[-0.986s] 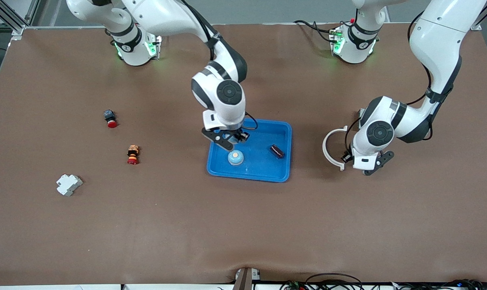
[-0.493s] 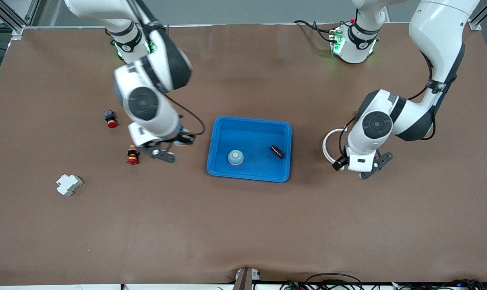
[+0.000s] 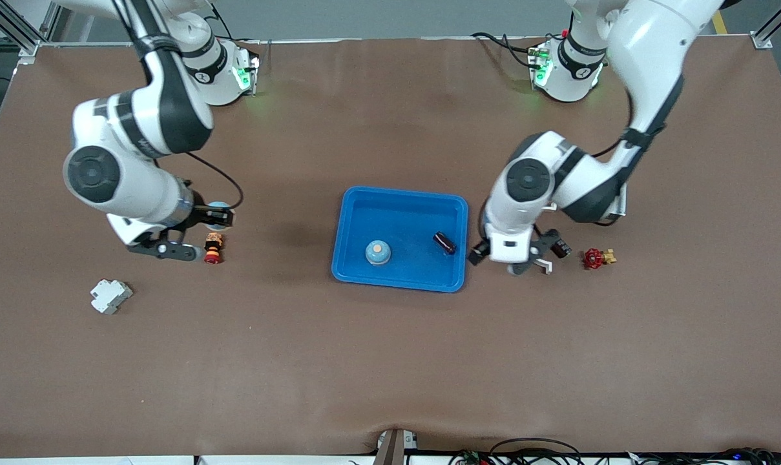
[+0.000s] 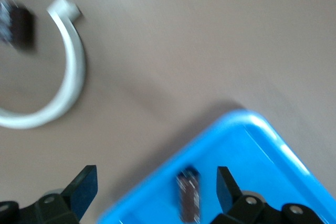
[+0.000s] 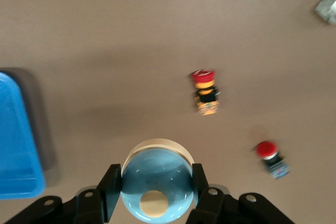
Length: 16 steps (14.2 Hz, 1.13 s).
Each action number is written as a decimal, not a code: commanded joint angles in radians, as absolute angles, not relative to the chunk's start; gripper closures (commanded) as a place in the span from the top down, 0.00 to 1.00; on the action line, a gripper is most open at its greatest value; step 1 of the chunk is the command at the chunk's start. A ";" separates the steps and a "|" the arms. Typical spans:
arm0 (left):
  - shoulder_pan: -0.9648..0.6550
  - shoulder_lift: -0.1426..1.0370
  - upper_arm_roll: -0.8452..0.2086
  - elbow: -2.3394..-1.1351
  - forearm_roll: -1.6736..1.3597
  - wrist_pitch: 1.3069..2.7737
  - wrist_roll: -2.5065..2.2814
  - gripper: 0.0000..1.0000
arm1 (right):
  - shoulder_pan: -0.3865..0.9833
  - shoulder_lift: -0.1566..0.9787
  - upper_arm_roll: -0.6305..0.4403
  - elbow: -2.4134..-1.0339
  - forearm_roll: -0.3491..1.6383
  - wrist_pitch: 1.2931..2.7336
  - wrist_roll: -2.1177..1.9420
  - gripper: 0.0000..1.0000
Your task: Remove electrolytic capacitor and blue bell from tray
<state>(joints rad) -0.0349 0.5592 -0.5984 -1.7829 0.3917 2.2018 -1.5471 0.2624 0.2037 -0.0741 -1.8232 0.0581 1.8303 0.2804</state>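
I see a brown mat-covered table (image 3: 390, 361), grey floor past its edges, aluminium frame posts (image 3: 15, 29) at the corners, and cables (image 3: 539, 449) along the near edge.

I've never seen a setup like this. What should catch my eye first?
The bright blue tray mid-table, holding a small blue bell and a dark capacitor. The right pincer grips a second blue bell above the table near a red-capped button, while the left pincer hangs open over the tray's edge.
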 commanded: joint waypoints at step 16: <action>-0.189 0.747 -0.529 -1.718 0.552 2.273 -1.746 0.00 | -0.023 0.205 -0.054 -2.275 0.011 2.451 -0.112 0.00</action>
<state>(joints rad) -0.1722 0.7503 -0.5358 -1.7352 0.5174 2.2923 -1.7565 0.0064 0.2011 -0.0743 -2.2478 0.0190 2.4239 -0.1027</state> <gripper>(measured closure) 0.639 0.405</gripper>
